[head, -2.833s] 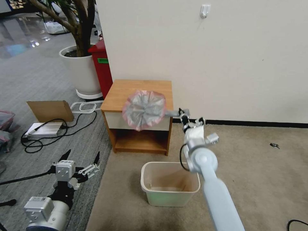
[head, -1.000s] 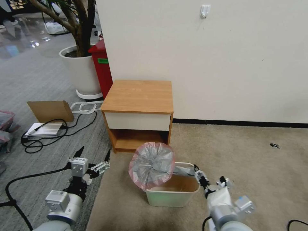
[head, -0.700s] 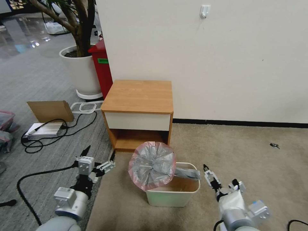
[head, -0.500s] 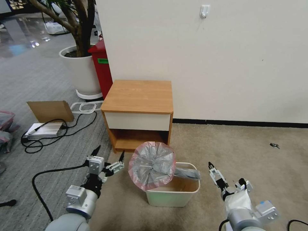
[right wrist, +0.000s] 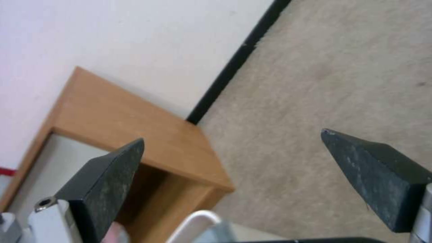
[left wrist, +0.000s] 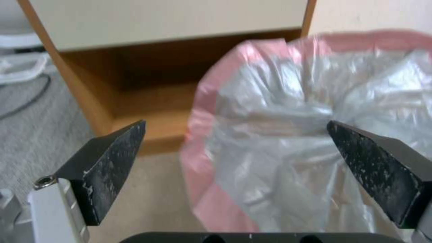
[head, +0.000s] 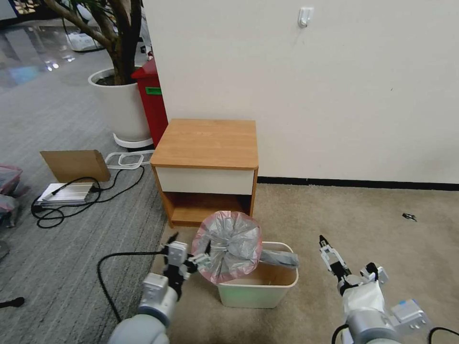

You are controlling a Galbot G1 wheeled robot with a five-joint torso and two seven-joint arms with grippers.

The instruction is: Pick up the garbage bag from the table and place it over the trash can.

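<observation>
Done: the garbage bag (head: 227, 246) is off the nightstand (head: 206, 143), whose orange-brown top is bare, and it is at the trash can (head: 256, 282).
Left: as I judge it, the bag's mouth has yet to be opened out and pulled down around the bin's rolled rim; the bag is gathered, not fitted, so the placing is roughly half done.
Bag position: it stands as a puffed disc over the bin's left far corner, leaning on the rim, with a grey twisted tail (head: 279, 258) lying across the bin opening toward the right side.
Bag look: thin, crinkly, translucent grey plastic, pleats running to a centre knot, with a pink band round the edge; in the left wrist view the pink rim (left wrist: 205, 111) is soft and wavy.
Bin look: cream-white, rectangular with rounded corners, on beige carpet just in front of the nightstand's lower shelf; its inside has no liner.
Left gripper (head: 189, 249): jaws spread wide, gripping nothing, at the bag's left edge; in its wrist view the 2 dark fingers (left wrist: 112, 162) frame the pink rim.
Right gripper (head: 345, 265): jaws wide apart and empty, to the right of the bin, clear of the bag's tail.
</observation>
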